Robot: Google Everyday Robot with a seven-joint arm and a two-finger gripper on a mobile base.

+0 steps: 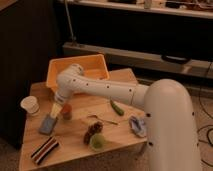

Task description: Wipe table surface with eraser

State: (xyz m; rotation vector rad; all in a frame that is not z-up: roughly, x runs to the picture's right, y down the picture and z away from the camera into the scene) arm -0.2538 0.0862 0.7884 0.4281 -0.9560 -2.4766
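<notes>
wooden table (75,149), yellow bin (75,70) at the back, paper cup (31,105) far left, eraser (48,125) with gripper (56,110) well above it, reddish can (66,112) beside it, striped block (44,149) up front, grapes (93,131), green fruit (97,142), chili (116,107), blue cloth (137,125)

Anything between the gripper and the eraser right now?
Nothing visible. The gripper is well above the eraser. A small red object stands close beside the eraser, not between the two.

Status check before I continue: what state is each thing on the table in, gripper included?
Gripper: well above the table's left side, over the eraser.
Eraser: lying flat on the table, beneath the gripper.
Cup: upright, at left edge.
Orange bin: upright, open-topped.
Striped block: lying flat.
Blue cloth: crumpled.
</notes>
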